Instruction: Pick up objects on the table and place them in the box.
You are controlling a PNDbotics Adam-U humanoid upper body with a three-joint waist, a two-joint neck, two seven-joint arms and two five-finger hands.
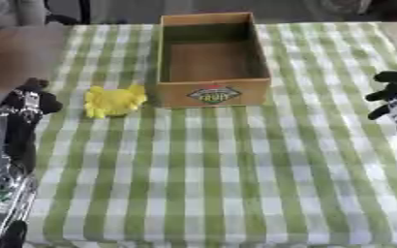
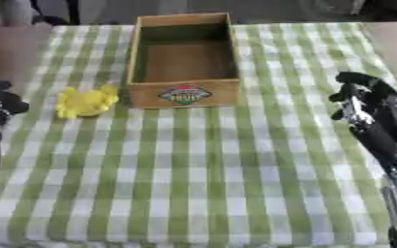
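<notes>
Hands (image 1: 28, 101) (image 2: 358, 94) idle — green-checked tablecloth (image 1: 219, 169)

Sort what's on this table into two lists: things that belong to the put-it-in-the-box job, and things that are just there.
Part of the job:
- yellow object, on the cloth just left of the box
- wooden box, nothing visible inside it
- left hand, near the yellow object, holding nothing
- right hand, at the right edge, holding nothing

Just there:
- green checked tablecloth
</notes>
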